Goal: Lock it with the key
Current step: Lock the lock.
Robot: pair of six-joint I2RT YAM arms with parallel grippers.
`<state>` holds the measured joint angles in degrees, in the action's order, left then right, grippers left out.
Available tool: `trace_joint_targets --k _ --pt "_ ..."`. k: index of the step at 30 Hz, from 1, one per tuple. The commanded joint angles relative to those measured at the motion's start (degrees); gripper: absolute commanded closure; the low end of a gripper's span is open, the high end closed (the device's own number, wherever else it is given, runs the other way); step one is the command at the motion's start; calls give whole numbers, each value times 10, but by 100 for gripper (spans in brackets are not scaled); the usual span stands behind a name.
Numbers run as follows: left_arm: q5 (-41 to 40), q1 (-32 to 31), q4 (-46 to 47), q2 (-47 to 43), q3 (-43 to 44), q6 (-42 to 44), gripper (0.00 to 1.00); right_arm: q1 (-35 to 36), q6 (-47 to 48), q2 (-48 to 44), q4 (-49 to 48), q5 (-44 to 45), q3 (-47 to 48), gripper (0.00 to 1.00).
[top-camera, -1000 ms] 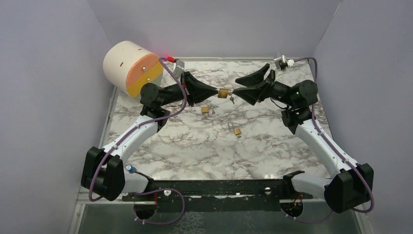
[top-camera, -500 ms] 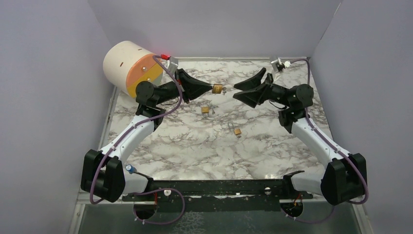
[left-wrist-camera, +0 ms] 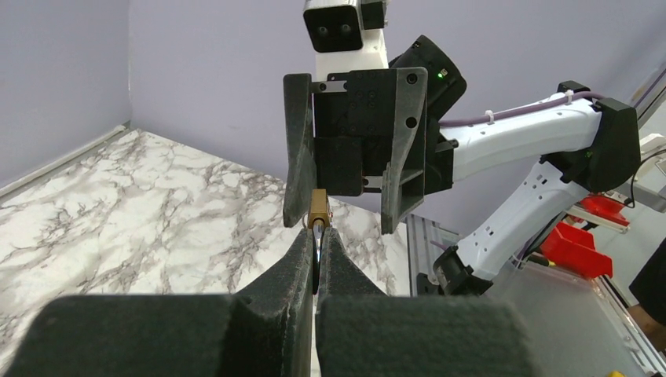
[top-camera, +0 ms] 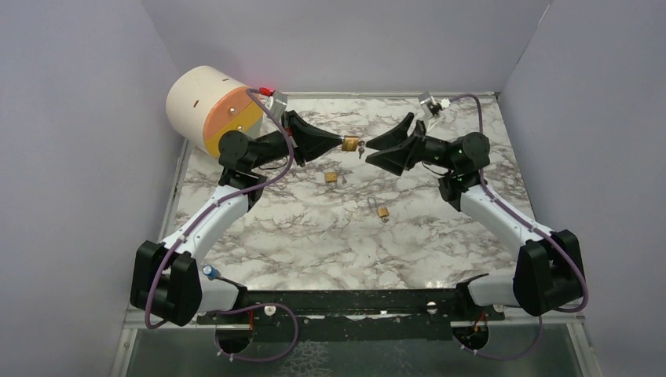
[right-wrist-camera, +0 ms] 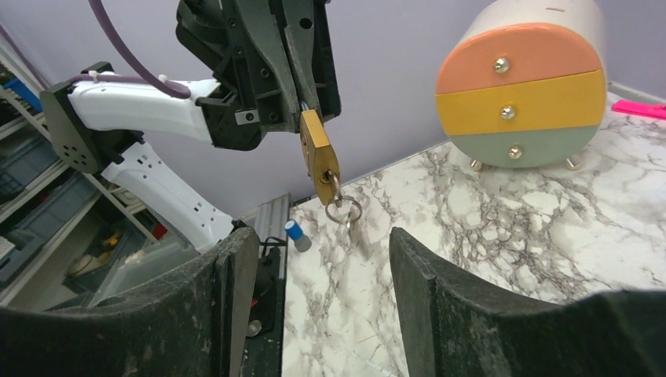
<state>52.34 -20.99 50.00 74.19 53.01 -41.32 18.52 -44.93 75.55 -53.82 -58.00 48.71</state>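
My left gripper point(top-camera: 339, 144) is shut on the shackle of a brass padlock point(top-camera: 351, 144) and holds it up in the air above the far middle of the table. In the right wrist view the padlock point(right-wrist-camera: 318, 155) hangs from the left fingers, with a key and key ring point(right-wrist-camera: 344, 210) dangling from its bottom. In the left wrist view the padlock point(left-wrist-camera: 317, 211) sticks out past my fingertips. My right gripper point(top-camera: 375, 149) is open and faces the padlock from the right, a short way off, touching nothing.
Two more brass padlocks lie on the marble table: one point(top-camera: 331, 177) under the held lock, one point(top-camera: 382, 211) with a shackle nearer the middle. A round cream drawer unit point(top-camera: 212, 108) with orange and yellow fronts stands at the far left corner.
My right gripper let go of the key side and opened, drew back to the right, then came in toward the padlock again. My left gripper moved slightly left and back with the padlock.
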Motion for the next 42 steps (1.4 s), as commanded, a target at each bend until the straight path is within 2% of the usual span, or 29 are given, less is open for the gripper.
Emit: trace_joint_targets --k 1,9,14,24,29,34,42 --pt "7 0 12 -5 12 -7 100 22 23 14 -3 -13 32 36" --pt "12 1 12 -4 10 -6 100 31 24 32 -10 -15 46 45" --pt "14 1 12 -4 8 -4 100 34 19 40 -17 -20 56 59" --pt "11 1 12 -8 5 -2 100 36 16 42 -25 -22 58 71" --pt "9 1 12 -8 3 0 100 36 15 44 -30 -24 59 83" --pt "9 2 11 -8 1 1 100 36 12 46 -33 -21 61 98" --pt "10 5 7 -8 5 4 100 37 16 41 -33 -16 56 99"
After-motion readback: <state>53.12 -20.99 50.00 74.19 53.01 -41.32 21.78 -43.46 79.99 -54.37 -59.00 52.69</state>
